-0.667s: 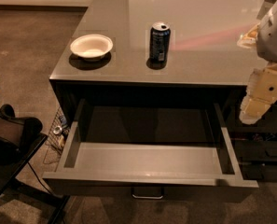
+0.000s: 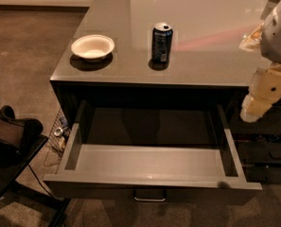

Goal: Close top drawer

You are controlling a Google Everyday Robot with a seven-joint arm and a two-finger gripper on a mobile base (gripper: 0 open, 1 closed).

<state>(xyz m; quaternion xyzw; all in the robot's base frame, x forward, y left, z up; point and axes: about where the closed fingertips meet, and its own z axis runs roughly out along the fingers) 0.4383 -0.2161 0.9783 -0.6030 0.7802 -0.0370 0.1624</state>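
The top drawer (image 2: 149, 167) is pulled far out of the dark grey cabinet, and its lighter grey inner box holds nothing. Its flat front faces me at the bottom, with a small metal pull handle (image 2: 150, 196) at the centre. My gripper (image 2: 264, 94) hangs at the right edge of the view, under the white arm (image 2: 279, 30). It is beside the drawer's back right corner, to the right of the right side wall and apart from the drawer. It holds nothing that I can see.
On the cabinet top (image 2: 206, 37) stand a white bowl (image 2: 92, 47) at the left and a dark soda can (image 2: 162, 42) in the middle. A black chair (image 2: 10, 145) stands on the carpet at the left. Narrower dark drawers (image 2: 267, 150) are at the right.
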